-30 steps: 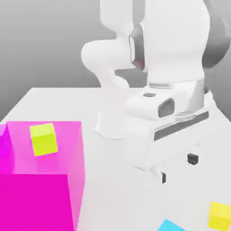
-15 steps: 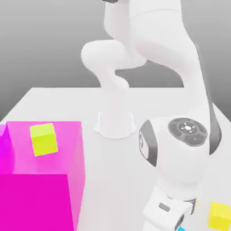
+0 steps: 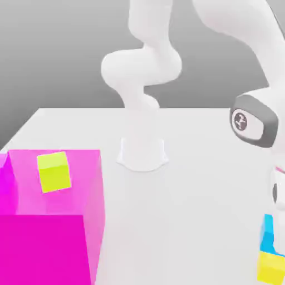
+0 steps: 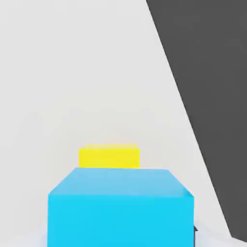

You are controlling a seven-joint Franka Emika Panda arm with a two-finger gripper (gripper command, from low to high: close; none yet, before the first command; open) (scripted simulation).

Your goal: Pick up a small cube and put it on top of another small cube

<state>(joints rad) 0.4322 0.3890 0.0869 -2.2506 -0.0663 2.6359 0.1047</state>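
Cubes number five in the exterior view: one cyan cube just above one yellow cube, one lime-yellow cube, one big magenta block, one purple cube at the left edge. The white arm hides the jaws, so I cannot tell their state. In the hand view, the cyan cube sits close, the yellow cube beyond it on the white table.

The Franka Panda arm is glossy white, built of rounded, bulbous links on a short cylindrical base that flares at the foot. One joint wears a dark grey ring around a white cap with a small dark marking.
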